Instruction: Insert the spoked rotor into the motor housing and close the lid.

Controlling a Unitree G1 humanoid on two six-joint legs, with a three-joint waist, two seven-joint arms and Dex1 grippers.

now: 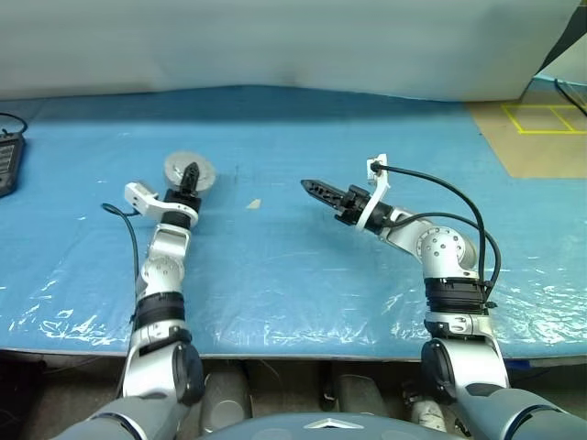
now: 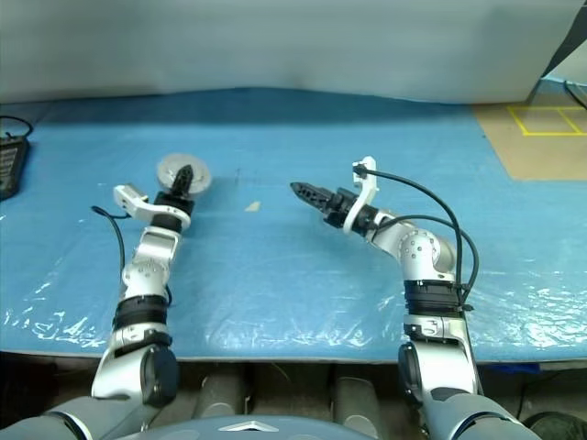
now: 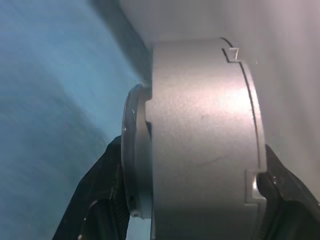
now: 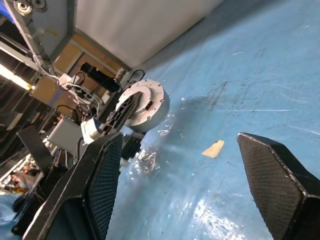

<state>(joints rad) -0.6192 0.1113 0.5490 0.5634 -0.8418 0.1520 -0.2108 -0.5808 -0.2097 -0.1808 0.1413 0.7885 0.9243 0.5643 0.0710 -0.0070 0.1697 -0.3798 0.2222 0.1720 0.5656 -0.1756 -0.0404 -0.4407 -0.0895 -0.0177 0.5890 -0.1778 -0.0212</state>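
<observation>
Left gripper [image 1: 191, 171] clamps the motor housing [image 1: 189, 171] with lid [image 3: 131, 160] seated, above the bench's [image 1: 293, 275] left-middle. Right gripper [image 1: 316, 190] open, empty. Closing step looks finished; next likely needs setting it down.

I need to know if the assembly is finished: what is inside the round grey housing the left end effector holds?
Its inside cannot be seen. The round grey metal motor housing looks closed, with a notched seam near one face, gripped by the left end effector. Any rotor inside is hidden.
</observation>
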